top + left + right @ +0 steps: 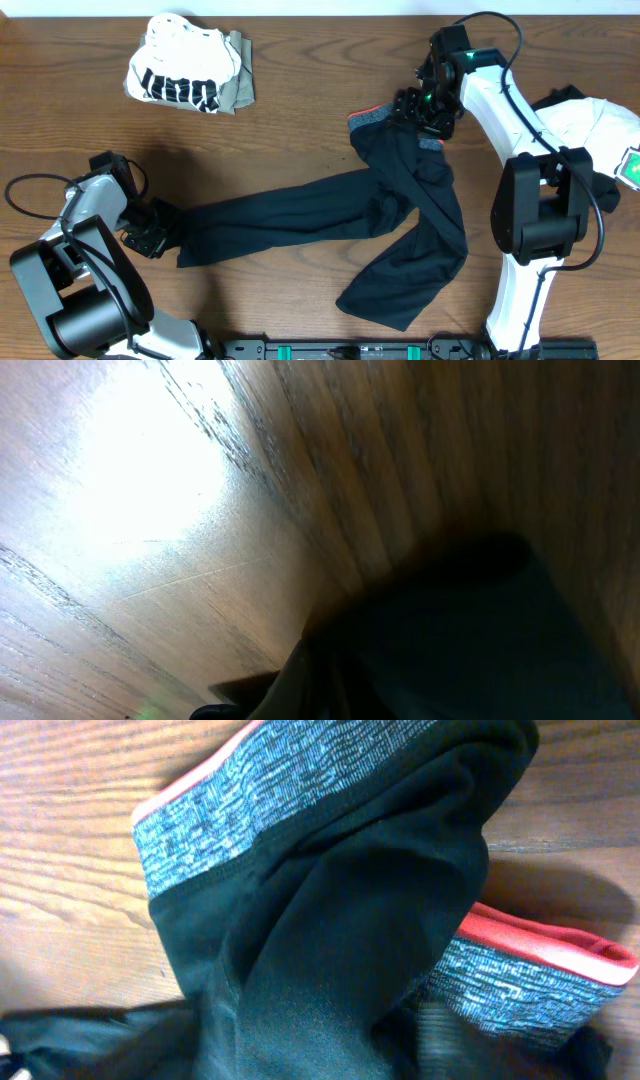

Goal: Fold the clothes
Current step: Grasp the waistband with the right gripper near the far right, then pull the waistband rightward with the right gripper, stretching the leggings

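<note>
Both grippers sit at opposite ends of the black trousers (300, 215). The left gripper (152, 232) is clamped shut on one leg's cuff (190, 238) at the near left of the surface (320, 60), while the right gripper (428, 108) hangs over the grey, red-edged waistband (250, 810) at the far right, and I cannot tell whether it grips. From the left gripper the held leg runs long and nearly straight rightward to the waistband, the second leg splaying toward the near edge, so the fold likely turns on that cuff-to-waistband line.
</note>
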